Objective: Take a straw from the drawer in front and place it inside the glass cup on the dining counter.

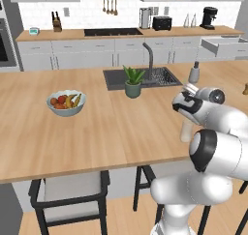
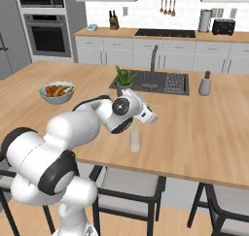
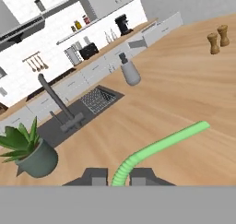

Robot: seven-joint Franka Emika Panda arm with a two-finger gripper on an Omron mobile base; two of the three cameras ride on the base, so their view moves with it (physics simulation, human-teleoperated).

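the jaws are pinching the straw (image 3: 159,147) by its ribbed end, so its short bent end is sticking out over the desk (image 1: 72,137); the gripper (image 2: 148,116) is hovering just above the cup (image 2: 135,139), likely lining up.

Wide bare wood on the table (image 1: 97,137) along its near edge, between the fruit bowl (image 1: 66,102) toward the left end and the glass cup (image 2: 135,140). Behind the cup, the potted plant (image 2: 125,79), the faucet (image 2: 153,65) and the dispenser bottle (image 2: 205,84) line the sink (image 2: 160,82) edge. Shakers (image 3: 218,39) stand far off.
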